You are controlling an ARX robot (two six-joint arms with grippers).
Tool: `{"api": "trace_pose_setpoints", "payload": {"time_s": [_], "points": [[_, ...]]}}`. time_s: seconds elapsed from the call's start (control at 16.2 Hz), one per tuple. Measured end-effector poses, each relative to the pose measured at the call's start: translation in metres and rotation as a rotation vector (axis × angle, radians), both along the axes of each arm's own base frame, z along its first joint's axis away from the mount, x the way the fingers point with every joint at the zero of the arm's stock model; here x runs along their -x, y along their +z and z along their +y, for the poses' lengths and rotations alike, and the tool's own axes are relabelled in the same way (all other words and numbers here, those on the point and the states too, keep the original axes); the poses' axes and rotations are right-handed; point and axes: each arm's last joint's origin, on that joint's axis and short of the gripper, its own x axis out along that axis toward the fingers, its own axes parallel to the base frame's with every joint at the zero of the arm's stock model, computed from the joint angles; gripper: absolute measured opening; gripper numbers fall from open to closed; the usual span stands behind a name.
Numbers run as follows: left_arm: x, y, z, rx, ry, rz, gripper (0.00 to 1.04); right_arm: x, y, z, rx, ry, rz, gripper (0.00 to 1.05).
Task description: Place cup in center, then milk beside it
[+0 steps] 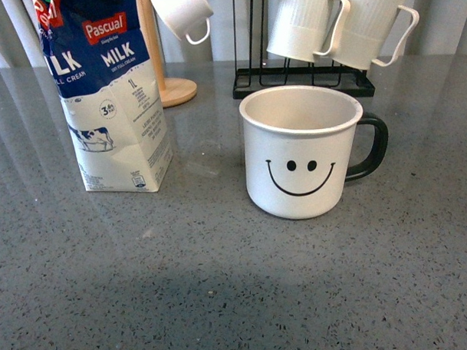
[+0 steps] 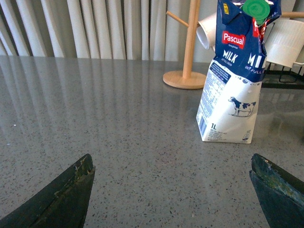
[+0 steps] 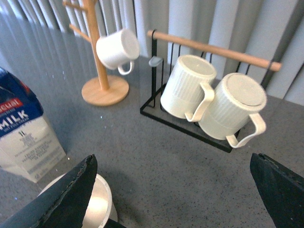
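The cup [image 1: 302, 151], off-white with a black smiley face and a black handle on its right, stands upright near the middle of the grey counter [image 1: 222, 283]. The milk [image 1: 112, 95], a blue-and-white Pascual carton, stands upright to its left, a small gap apart. No gripper shows in the front view. My left gripper [image 2: 172, 164] is open over bare counter, with the milk [image 2: 235, 80] ahead of it. My right gripper [image 3: 172, 164] is open above the counter; the cup's rim [image 3: 97, 206] shows by one finger, the milk [image 3: 26, 137] beyond it.
A wooden mug tree [image 1: 168, 70] with a small white cup [image 1: 183, 14] stands behind the milk. A black wire rack [image 1: 303, 80] holds two ribbed white mugs [image 1: 309, 22] behind the cup. Grey curtains close the back.
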Motion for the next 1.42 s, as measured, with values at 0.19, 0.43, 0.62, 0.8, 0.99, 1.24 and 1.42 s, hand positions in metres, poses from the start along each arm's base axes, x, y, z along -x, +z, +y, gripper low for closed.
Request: {"api": "trace_pose_setpoints", "payload": {"time_s": [0.19, 0.43, 0.62, 0.8, 0.99, 1.24, 1.42], "points": [[0.0, 0.0, 0.0, 0.0, 0.0, 0.0, 0.98, 0.056, -0.008, -0.023, -0.135, -0.088, -0.132, 0.98], [0.0, 0.0, 0.0, 0.0, 0.0, 0.0, 0.98, 0.154, -0.068, -0.042, -0.132, -0.452, -0.155, 0.75], [0.0, 0.0, 0.0, 0.0, 0.0, 0.0, 0.98, 0.183, -0.119, -0.045, -0.101, -0.514, -0.197, 0.42], [0.0, 0.0, 0.0, 0.0, 0.0, 0.0, 0.98, 0.186, -0.129, -0.045, -0.098, -0.512, -0.22, 0.15], [0.0, 0.0, 0.0, 0.0, 0.0, 0.0, 0.98, 0.189, -0.146, -0.045, -0.089, -0.512, -0.208, 0.02], [0.0, 0.0, 0.0, 0.0, 0.0, 0.0, 0.98, 0.199, -0.16, -0.045, -0.089, -0.512, -0.209, 0.02], [0.0, 0.0, 0.0, 0.0, 0.0, 0.0, 0.98, 0.199, -0.165, -0.045, -0.09, -0.512, -0.212, 0.02]]}}
